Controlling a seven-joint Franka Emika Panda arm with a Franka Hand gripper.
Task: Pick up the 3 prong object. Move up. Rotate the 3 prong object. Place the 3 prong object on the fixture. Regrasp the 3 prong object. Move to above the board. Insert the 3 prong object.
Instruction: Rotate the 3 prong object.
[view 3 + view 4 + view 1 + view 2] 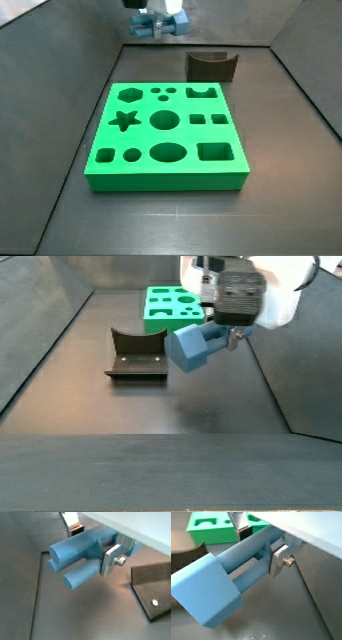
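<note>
Two silver fingers (pixel 109 560) of the gripper (pixel 254 542) are clamping the blue 3 prong object (pixel 194 346) in the air beside the fixture (pixel 135 352), and it is looking stiff and light, best held across its bars.

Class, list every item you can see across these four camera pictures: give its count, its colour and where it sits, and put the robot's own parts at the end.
3 prong object: one, blue, held in the air between the gripper's fingers, off the floor and to the side of the fixture.
board: one, bright green with shaped cut-outs, flat on the floor in the middle of the bin.
fixture: one, dark brown-black with a curved notch, on the floor beside the board's short end, nothing on it.
floor: one, dark grey, under everything.
gripper: one, silver fingers with dark pads, closed on the 3 prong object, raised above the floor.
</note>
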